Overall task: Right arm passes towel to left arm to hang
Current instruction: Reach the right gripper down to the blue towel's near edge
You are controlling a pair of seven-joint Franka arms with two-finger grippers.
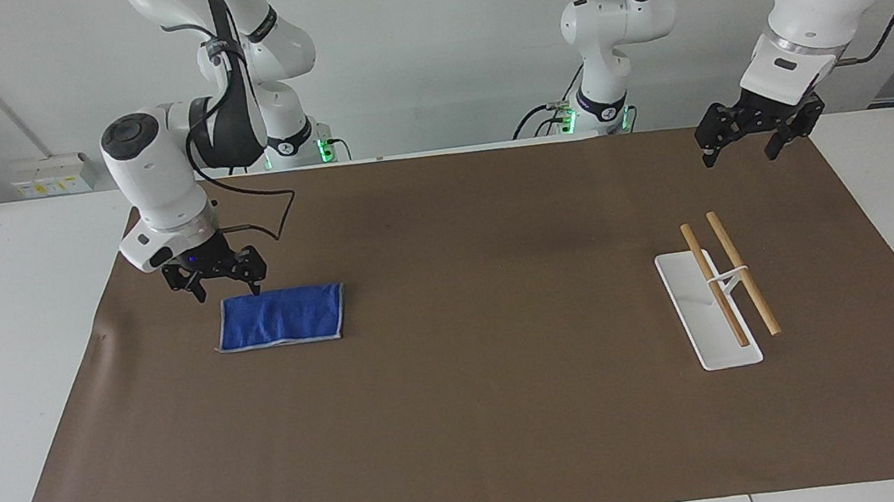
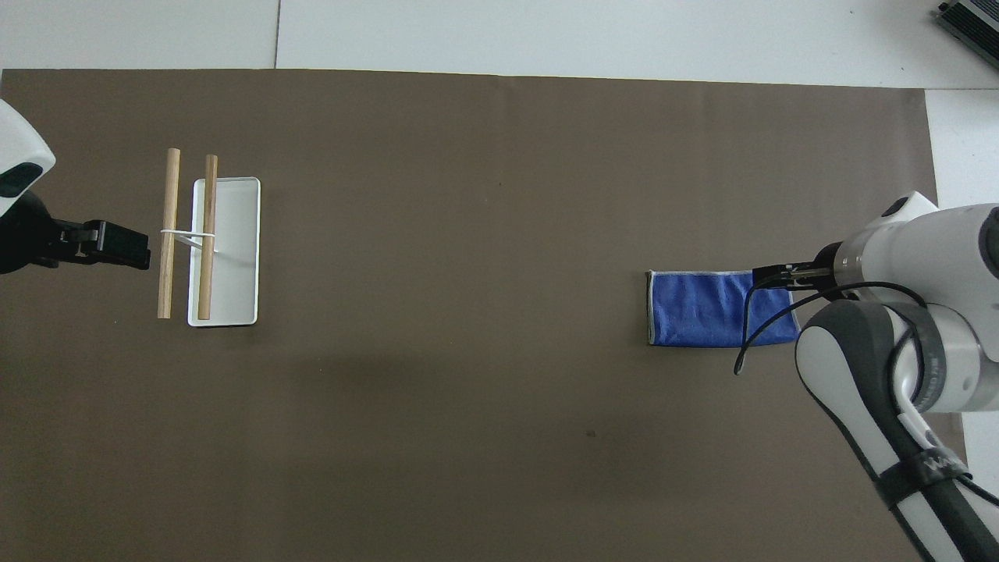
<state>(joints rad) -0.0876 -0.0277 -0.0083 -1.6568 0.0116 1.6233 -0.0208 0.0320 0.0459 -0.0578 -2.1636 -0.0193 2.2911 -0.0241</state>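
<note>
R gripper open, low over towel corner, L gripper open, raised, waiting near rack

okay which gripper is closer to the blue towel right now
Right. The right gripper is low at the towel's corner toward the right arm's end, jaws open, not gripping it. The left gripper waits at the left arm's end, by the wooden-bar rack.

Towel: blue, grey-stitched edge, lying flat and folded on the brown mat toward the right arm's end of the counter.
</note>
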